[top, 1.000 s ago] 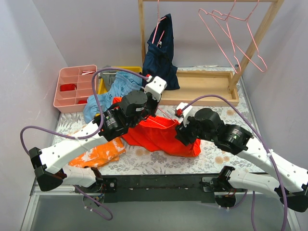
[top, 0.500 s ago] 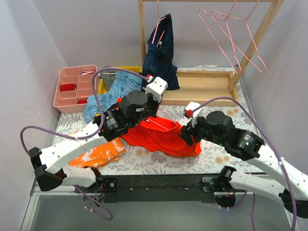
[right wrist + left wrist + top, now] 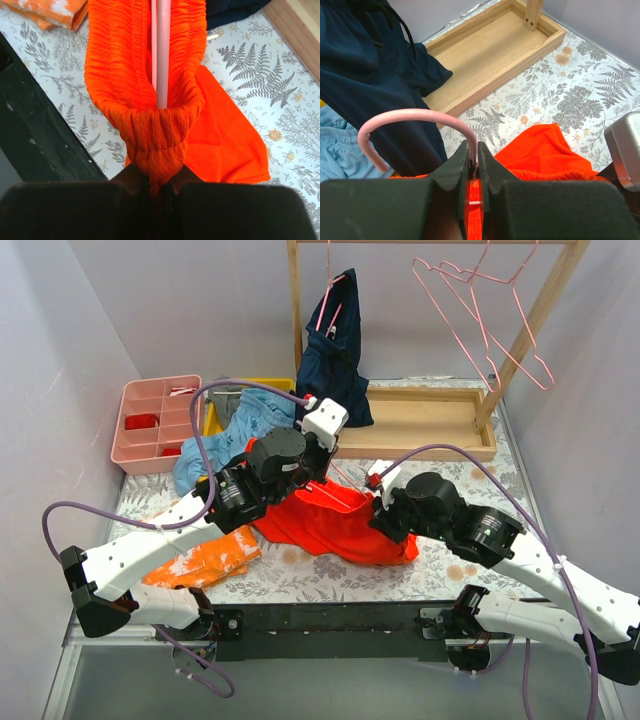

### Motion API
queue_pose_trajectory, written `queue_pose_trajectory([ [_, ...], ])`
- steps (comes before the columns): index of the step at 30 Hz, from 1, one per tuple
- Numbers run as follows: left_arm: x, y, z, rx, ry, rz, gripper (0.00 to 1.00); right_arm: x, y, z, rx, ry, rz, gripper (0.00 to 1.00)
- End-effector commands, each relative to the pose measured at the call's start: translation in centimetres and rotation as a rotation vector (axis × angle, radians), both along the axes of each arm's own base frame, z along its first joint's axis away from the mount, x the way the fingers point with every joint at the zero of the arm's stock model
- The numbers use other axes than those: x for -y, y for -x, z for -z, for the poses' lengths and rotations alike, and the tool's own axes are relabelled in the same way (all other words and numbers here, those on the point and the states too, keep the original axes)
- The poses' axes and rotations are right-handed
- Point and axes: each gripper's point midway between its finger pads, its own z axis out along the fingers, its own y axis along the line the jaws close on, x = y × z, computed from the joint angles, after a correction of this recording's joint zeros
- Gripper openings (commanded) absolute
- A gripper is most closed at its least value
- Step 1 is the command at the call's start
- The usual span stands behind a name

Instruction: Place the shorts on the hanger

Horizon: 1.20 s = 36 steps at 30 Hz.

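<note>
The red-orange shorts (image 3: 345, 525) lie at the table's middle, partly lifted between my two grippers. A pink wire hanger runs inside their waistband (image 3: 162, 55). My left gripper (image 3: 474, 162) is shut on the hanger's neck just below its pink hook (image 3: 412, 117), with the shorts (image 3: 545, 150) beneath it. My right gripper (image 3: 159, 187) is shut on the bunched waistband of the shorts (image 3: 157, 135), with the hanger's bar ending inside that bunch. In the top view the left gripper (image 3: 318, 478) and the right gripper (image 3: 378, 512) stand at opposite ends of the waistband.
A wooden rack (image 3: 420, 420) stands at the back with a navy garment (image 3: 330, 355) and spare pink hangers (image 3: 480, 310) on it. A light blue garment (image 3: 240, 430), a pink tray (image 3: 155, 420) and an orange splotched garment (image 3: 205, 555) lie to the left.
My right gripper swung out to the right and came back left toward the shorts' waistband end. The left gripper has held still on the hanger.
</note>
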Motion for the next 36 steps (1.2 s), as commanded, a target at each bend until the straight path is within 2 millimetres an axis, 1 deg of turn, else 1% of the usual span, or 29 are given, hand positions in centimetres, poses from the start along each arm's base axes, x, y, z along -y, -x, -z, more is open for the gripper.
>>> queue_pose_trajectory([
  [1, -0.6, 0.3, -3.7, 0.047, 0.112, -0.007, 0.00, -0.1, -0.9, -2.9, 0.087, -0.116, 0.053, 0.01],
  [2, -0.6, 0.3, -3.8, 0.046, 0.114, -0.010, 0.00, 0.0, -0.7, -3.1, 0.090, -0.126, 0.050, 0.01],
  [3, -0.6, 0.3, -3.8, 0.042, 0.117, -0.011, 0.07, 0.0, -0.7, -3.2, 0.092, -0.132, 0.048, 0.01],
  [4, -0.5, 0.3, -3.9, 0.041, 0.120, -0.010, 0.23, 0.1, -0.6, -3.2, 0.091, -0.131, 0.048, 0.01],
  [6, -0.4, 0.3, -4.4, 0.040, 0.131, -0.007, 0.37, 0.5, -0.3, -3.3, 0.084, -0.130, 0.048, 0.01],
  [7, -0.3, 0.3, -4.4, 0.037, 0.132, -0.009, 0.52, 0.8, -0.1, -3.3, 0.080, -0.120, 0.049, 0.01],
  [8, -0.4, 0.3, -4.8, 0.039, 0.139, -0.011, 0.58, 0.9, 0.1, -3.5, 0.079, -0.124, 0.044, 0.01],
  [10, -0.5, 0.3, -5.8, 0.043, 0.160, -0.016, 0.65, 1.2, 0.7, -4.0, 0.079, -0.139, 0.031, 0.01],
  [11, -0.6, 0.4, -6.2, 0.045, 0.167, -0.018, 0.72, 1.5, 1.0, -4.2, 0.074, -0.138, 0.023, 0.01],
  [12, -0.8, 0.3, -7.1, 0.051, 0.184, -0.028, 0.76, 1.6, 1.3, -4.4, 0.069, -0.136, 0.015, 0.01],
  [14, -1.3, 0.0, -7.9, 0.052, 0.205, -0.069, 0.78, 2.1, 2.1, -4.4, 0.048, -0.123, -0.004, 0.01],
  [15, -1.8, -0.1, -9.0, 0.059, 0.230, -0.093, 0.79, 2.3, 2.4, -4.9, 0.049, -0.126, -0.015, 0.01],
  [17, -2.3, -0.7, -9.5, 0.044, 0.266, -0.157, 0.81, 2.4, 3.3, -5.3, 0.033, -0.140, -0.049, 0.01],
  [18, -2.9, -1.2, -9.4, 0.037, 0.265, -0.207, 0.82, 2.6, 3.7, -5.7, 0.030, -0.145, -0.055, 0.01],
  [19, -3.1, -2.0, -9.5, 0.027, 0.271, -0.242, 0.82, 2.9, 3.9, -6.0, 0.030, -0.149, -0.054, 0.01],
  [20, -3.3, -2.4, -9.3, -0.008, 0.303, -0.276, 0.81, 3.3, 4.2, -6.4, 0.036, -0.159, -0.052, 0.01],
  [21, -3.8, -3.0, -8.4, -0.037, 0.285, -0.309, 0.80, 3.6, 4.3, -6.8, 0.041, -0.167, -0.047, 0.01],
  [22, -4.4, -4.0, -8.0, -0.058, 0.294, -0.343, 0.78, 4.5, 4.6, -7.4, 0.051, -0.168, -0.035, 0.01],
  [24, -5.1, -5.0, -7.2, -0.092, 0.319, -0.374, 0.78, 5.2, 5.0, -7.9, 0.049, -0.177, -0.024, 0.01],
  [25, -5.3, -5.1, -7.0, -0.100, 0.329, -0.373, 0.78, 5.9, 5.5, -8.4, 0.051, -0.182, -0.024, 0.01],
  [26, -5.4, -5.2, -6.6, -0.110, 0.331, -0.380, 0.77, 6.4, 5.3, -8.6, 0.062, -0.179, 0.005, 0.01],
  [29, -5.7, -5.7, -6.9, -0.125, 0.373, -0.393, 0.78, 7.6, 5.6, -9.0, 0.066, -0.190, 0.037, 0.01],
  [30, -5.7, -5.8, -7.2, -0.124, 0.383, -0.385, 0.78, 7.8, 5.7, -9.2, 0.066, -0.197, 0.040, 0.01],
  [33, -3.1, -4.6, -8.4, -0.111, 0.407, -0.206, 0.78, 8.2, 5.8, -9.0, 0.059, -0.201, 0.064, 0.01],
  [34, -2.9, -4.0, -9.0, -0.095, 0.414, -0.159, 0.78, 8.3, 5.7, -8.8, 0.054, -0.202, 0.073, 0.01],
  [35, -1.5, -2.8, -9.3, -0.104, 0.415, -0.052, 0.78, 8.3, 5.6, -8.7, 0.056, -0.202, 0.080, 0.01],
  [36, -0.9, -2.3, -9.8, -0.092, 0.414, 0.002, 0.78, 8.3, 5.4, -8.3, 0.050, -0.193, 0.089, 0.01],
])
